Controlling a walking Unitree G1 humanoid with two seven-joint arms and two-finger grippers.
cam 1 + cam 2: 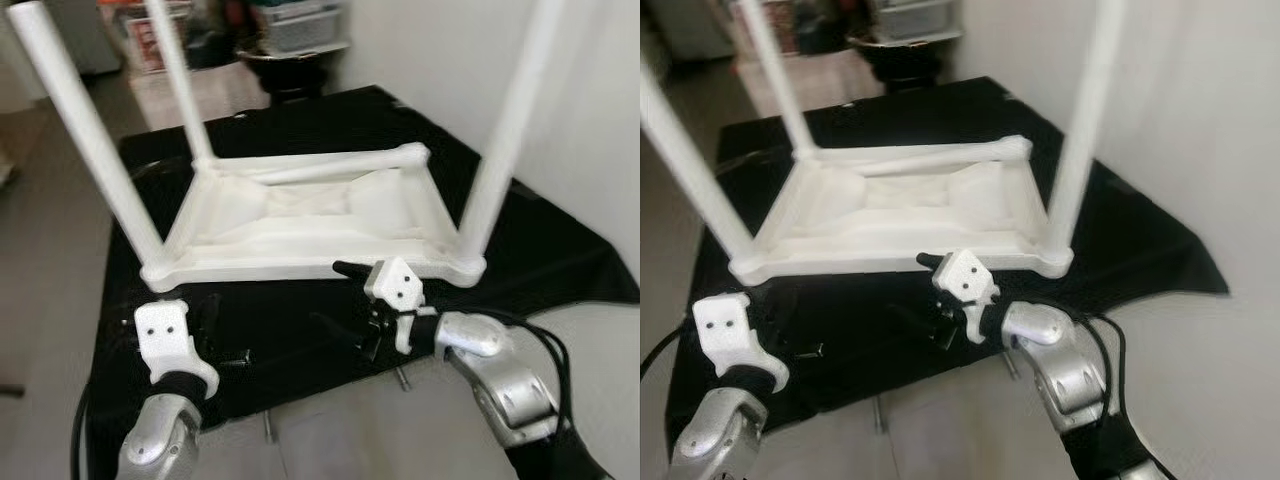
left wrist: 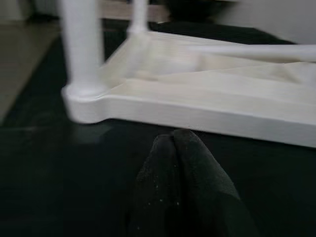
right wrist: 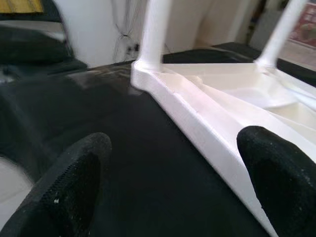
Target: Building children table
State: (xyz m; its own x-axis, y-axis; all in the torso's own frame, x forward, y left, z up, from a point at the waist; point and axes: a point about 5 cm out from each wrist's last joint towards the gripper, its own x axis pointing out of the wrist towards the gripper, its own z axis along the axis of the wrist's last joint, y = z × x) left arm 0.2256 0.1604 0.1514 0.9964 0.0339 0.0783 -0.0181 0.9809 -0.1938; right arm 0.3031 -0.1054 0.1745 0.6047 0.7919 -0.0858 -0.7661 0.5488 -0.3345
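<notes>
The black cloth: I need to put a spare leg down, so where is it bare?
The black cloth is bare right of the upturned table, toward the wall, and behind the table's far edge. The near strip is bare too, but the left gripper and the right gripper hover over it.

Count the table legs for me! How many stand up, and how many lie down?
Standing legs: 3
Lying leg: 1
Total: 4 legs, on the upside-down table top.
</notes>
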